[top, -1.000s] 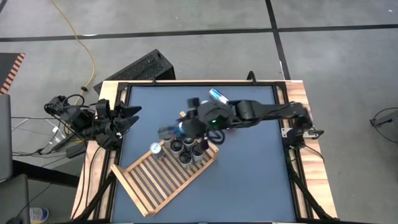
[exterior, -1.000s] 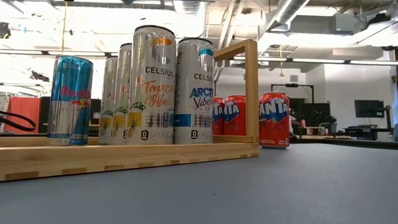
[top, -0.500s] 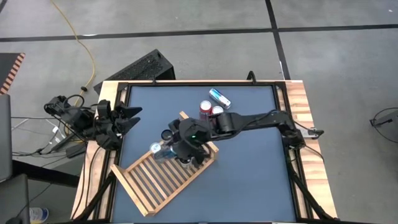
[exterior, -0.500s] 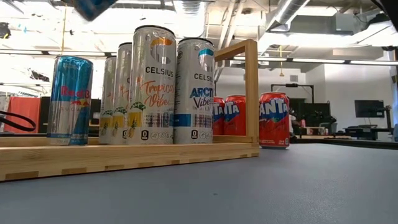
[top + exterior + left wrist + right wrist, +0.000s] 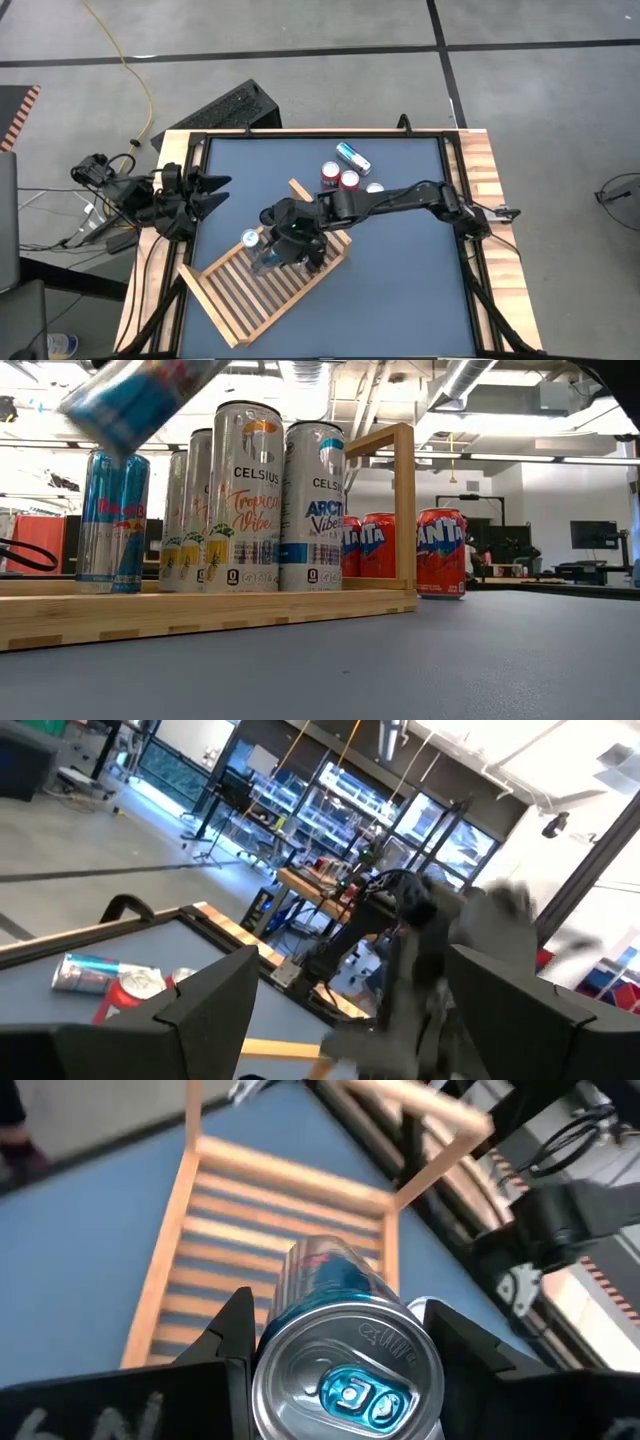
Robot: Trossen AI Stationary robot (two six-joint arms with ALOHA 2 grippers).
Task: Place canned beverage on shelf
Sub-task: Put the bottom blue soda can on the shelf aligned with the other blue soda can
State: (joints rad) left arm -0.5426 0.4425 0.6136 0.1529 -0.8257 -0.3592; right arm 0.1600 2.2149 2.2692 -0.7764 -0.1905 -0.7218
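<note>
With my right gripper (image 5: pixel 335 1330) clamped around a tilted blue-and-silver slim can (image 5: pixel 135 400) above the light wooden slatted shelf (image 5: pixel 262 295), I worry it clips the upright blue can (image 5: pixel 113 520) standing just below.

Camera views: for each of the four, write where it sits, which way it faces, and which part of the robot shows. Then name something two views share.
High: above the table, facing straight down; both arms show, right gripper over the shelf.
Low: at table height, facing level across; no arm is clearly visible, only the tilted blue can coming in above.
Left wrist: on the waiting left arm, facing across the table; its fingers show.
Right wrist: facing down; fingers hold the blue can.
Shared: that can, low and right wrist.
</note>
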